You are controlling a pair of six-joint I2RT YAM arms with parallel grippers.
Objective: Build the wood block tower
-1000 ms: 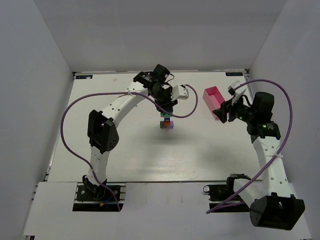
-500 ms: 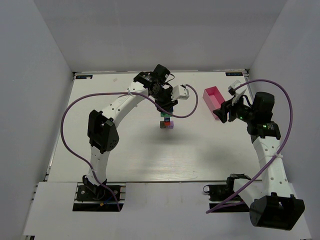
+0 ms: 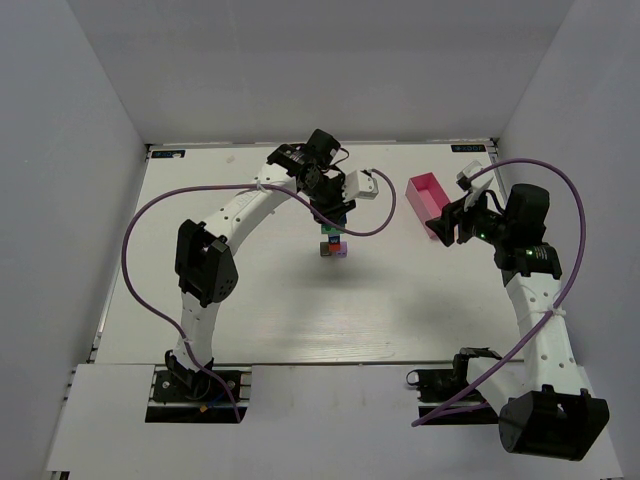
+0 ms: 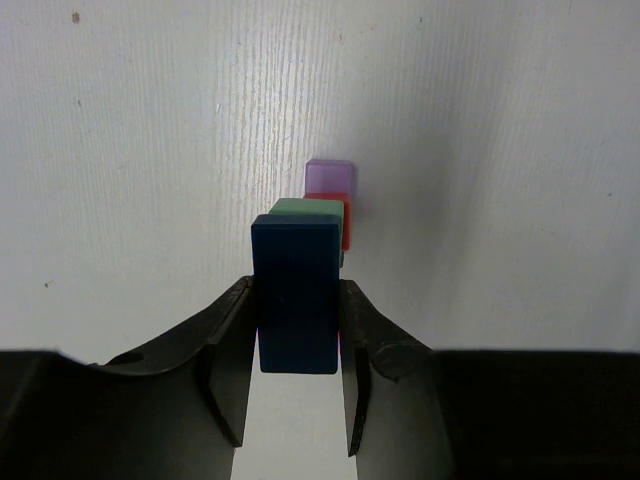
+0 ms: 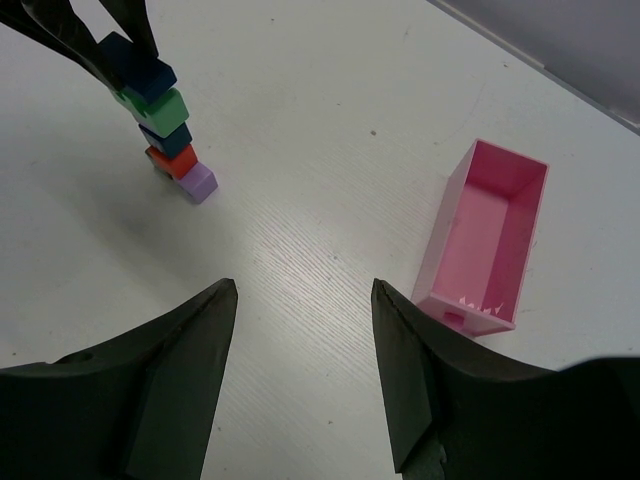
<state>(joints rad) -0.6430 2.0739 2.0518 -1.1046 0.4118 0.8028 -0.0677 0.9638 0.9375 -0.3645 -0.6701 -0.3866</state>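
Jaws of your left gripper [image 4: 295,310] are clamped on the dark blue block [image 4: 295,285] at the top of the tower [image 5: 168,140], middle of the table [image 3: 250,300], with green, blue, red and lilac under it. Further right, your right gripper [image 5: 303,292] hangs jaws apart near the pink tray [image 5: 437,262].

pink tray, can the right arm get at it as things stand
Probably yes: the right gripper is open with the pink tray just ahead, bare table between, and the left gripper is off at the tower.
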